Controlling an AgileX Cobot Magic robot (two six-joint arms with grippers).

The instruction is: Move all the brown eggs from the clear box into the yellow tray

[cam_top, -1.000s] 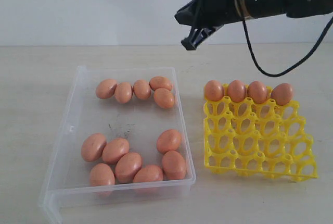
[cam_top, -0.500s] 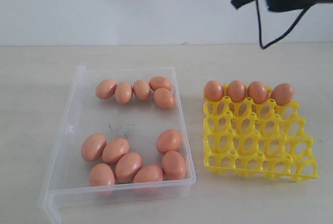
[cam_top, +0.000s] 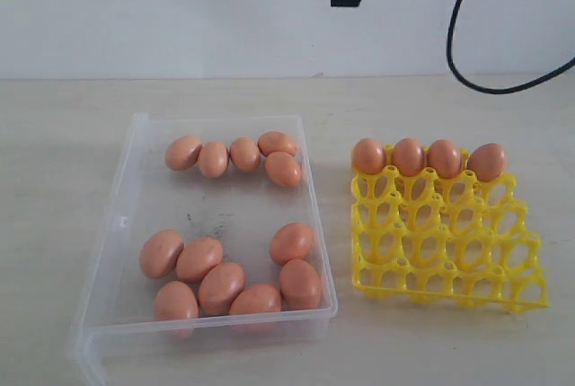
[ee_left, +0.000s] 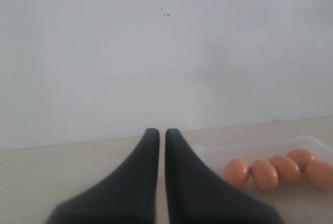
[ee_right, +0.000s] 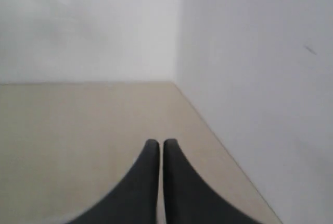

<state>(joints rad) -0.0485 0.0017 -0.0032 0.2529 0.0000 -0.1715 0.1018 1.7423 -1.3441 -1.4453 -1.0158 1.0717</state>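
While twelve smooth oval orange-brown eggs (cam_top: 221,288) lie in the shallow clear plastic box (cam_top: 135,179), five at the end toward the white wall (cam_top: 135,9) and seven at the other, four more sit in the wall-side row of the bright yellow lattice egg tray (cam_top: 449,260) just beside it. Left gripper (ee_left: 162,133): black jaws pressed together, empty. Right gripper (ee_right: 160,143): same, empty.

Brown eggs (cam_top: 222,285) in box (cam_top: 128,196) and tray (cam_top: 447,294)

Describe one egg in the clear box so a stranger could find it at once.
In the clear box, left of the yellow tray, five brown eggs lie at the far end. The chosen egg is on the tray side, sitting out of line, nearer the camera than the other four.
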